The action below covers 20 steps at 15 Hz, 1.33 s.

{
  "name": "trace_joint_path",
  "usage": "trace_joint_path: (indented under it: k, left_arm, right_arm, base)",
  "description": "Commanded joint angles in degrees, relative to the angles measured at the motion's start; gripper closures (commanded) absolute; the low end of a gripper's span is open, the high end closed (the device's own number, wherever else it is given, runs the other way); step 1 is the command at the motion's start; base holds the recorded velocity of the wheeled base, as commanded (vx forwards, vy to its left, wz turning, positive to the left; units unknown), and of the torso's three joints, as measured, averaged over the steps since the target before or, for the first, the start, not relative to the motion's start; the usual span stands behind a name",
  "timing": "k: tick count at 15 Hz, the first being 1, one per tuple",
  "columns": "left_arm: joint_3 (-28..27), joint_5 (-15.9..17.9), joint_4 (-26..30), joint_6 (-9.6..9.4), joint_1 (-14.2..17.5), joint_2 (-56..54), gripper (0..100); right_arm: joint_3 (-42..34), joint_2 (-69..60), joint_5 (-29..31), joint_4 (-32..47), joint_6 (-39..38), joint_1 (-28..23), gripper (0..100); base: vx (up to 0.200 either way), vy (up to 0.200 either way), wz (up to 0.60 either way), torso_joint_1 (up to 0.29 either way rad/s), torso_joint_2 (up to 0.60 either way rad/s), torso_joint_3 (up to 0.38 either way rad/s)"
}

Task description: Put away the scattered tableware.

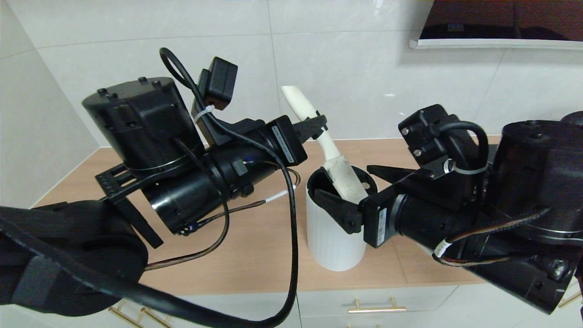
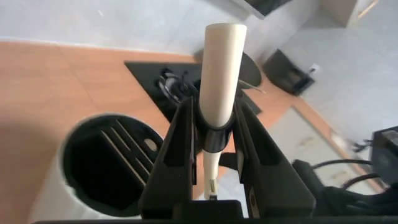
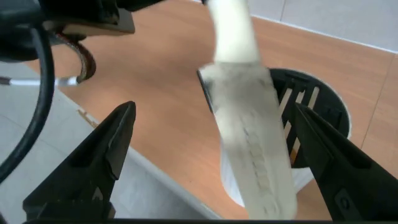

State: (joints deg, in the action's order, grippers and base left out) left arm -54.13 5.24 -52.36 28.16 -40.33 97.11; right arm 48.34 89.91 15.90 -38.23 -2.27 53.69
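A knife with a cream handle (image 1: 300,107) and a pale blade (image 1: 346,182) tilts over a white ribbed utensil holder (image 1: 334,237), blade tip at the holder's mouth. My left gripper (image 1: 319,127) is shut on the handle (image 2: 221,74), a little above the holder's rim (image 2: 68,155). My right gripper (image 1: 360,189) stands open at the holder's top, one finger on each side of the blade (image 3: 249,137). The holder (image 3: 339,102) has dark slats inside. How deep the blade reaches is hidden.
The holder stands near the front edge of a wooden counter (image 1: 255,255) against a white tiled wall. Drawers with gold handles (image 1: 377,310) sit below. A black cooktop (image 2: 155,74) lies on the counter to the right of the holder. A dark hood (image 1: 496,23) hangs at the upper right.
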Motion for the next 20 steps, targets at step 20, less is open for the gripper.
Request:
trace_joint_path:
  k: [20]
  left_arm:
    - [-49.8, -41.5, 44.1, -19.28, -8.8, 12.4, 100]
  right_arm:
    - [-0.3, -7.2, -9.5, 0.8, 1.0, -26.5, 0]
  base:
    - [0.0, 0.0, 0.0, 0.0, 0.0, 0.0]
